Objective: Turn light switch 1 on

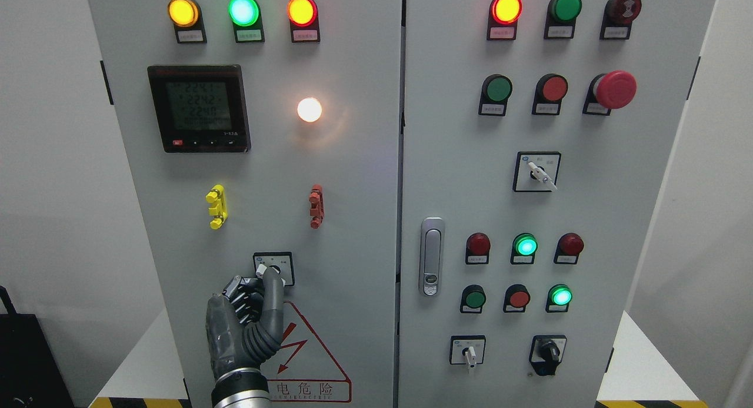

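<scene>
We find our left hand [250,314] low in the frame, fingers curled, thumb and forefinger pinching the rotary switch [273,269] knob. The switch sits just above the hand, lower centre-left; our right hand is out of view.

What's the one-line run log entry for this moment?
left hand: fingers on rotary switch | white lamp: lit | right hand: not in view

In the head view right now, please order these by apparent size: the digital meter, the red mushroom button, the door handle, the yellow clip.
1. Digital meter, clearly the largest.
2. Door handle and red mushroom button: the handle is taller, the button wider; unsure.
3. Yellow clip, the smallest.
</scene>
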You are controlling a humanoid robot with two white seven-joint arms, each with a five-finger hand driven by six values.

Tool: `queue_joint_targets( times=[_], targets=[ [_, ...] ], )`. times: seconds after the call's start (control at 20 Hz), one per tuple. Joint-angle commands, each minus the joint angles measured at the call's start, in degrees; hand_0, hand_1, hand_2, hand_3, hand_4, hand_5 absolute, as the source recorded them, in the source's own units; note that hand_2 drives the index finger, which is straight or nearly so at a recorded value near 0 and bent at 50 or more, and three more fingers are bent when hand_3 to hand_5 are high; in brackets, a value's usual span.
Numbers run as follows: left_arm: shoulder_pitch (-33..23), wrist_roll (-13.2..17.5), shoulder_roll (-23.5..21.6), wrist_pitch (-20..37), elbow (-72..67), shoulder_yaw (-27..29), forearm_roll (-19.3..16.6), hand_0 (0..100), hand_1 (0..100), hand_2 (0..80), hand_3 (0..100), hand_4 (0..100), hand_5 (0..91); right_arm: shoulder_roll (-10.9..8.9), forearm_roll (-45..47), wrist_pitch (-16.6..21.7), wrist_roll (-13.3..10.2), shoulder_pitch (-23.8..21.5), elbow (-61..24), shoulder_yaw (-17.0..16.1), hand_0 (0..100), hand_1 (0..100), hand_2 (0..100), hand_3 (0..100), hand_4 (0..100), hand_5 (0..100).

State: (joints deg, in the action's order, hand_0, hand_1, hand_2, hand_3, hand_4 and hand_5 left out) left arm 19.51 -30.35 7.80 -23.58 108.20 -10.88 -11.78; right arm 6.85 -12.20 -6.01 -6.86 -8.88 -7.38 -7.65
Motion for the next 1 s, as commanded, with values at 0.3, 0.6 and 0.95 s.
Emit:
queue_joint_targets(
  times=[0.3,0.6,0.95],
  targets=[
    [0.0,0.3,0.1,0.0,0.0,0.0,0.0,51,42,62.8,97,94,87.3,0.0,0.0,0.0,-0.1,0.0,0.0,0.0,5,0,0,0,0,0],
    [0.1,0.3,0.1,0.0,0.0,0.0,0.0,41,40,62.9,97,94,87.2,0.0,0.0,0.0,0.0,0.0,0.0,0.0,5,0,0,0,0,0],
    [-0.1,0.3,0.1,0.1,0.0,0.0,0.0,33,36,63.0,98,94,87.2,0.0,0.0,0.0,0.0,0.0,0.0,0.0,5,0,0,0,0,0]
  ],
)
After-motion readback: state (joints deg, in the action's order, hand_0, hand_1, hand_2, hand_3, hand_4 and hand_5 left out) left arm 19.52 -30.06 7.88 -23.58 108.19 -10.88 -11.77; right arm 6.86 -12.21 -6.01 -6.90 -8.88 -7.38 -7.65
